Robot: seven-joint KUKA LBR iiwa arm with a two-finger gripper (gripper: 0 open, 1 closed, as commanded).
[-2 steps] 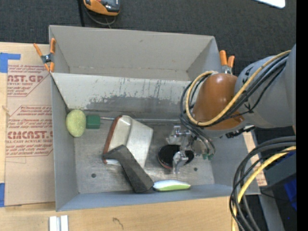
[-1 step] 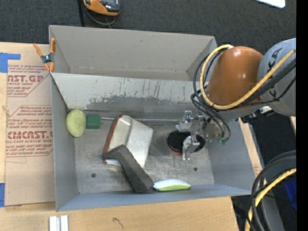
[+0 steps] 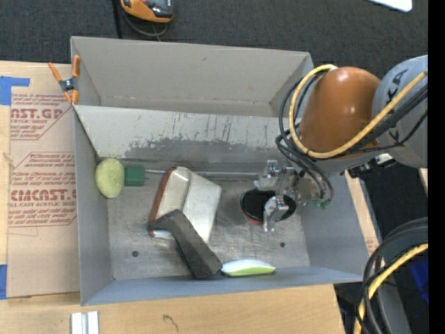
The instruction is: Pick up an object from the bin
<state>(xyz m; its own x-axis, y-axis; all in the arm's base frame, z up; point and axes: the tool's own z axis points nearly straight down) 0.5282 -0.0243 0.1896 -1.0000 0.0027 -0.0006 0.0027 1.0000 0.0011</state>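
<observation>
— Where does the task's thing lie?
— We record a black round object (image 3: 252, 202) on the bin floor, just right of the white box (image 3: 198, 202). The gripper (image 3: 272, 211) stands at the object's edge farthest from the box. We cannot tell whether it is open or closed.
— And beyond?
— A dark grey block (image 3: 195, 249) rests against the box's near side, and a pale green ball (image 3: 110, 178) lies well left of the box.
</observation>
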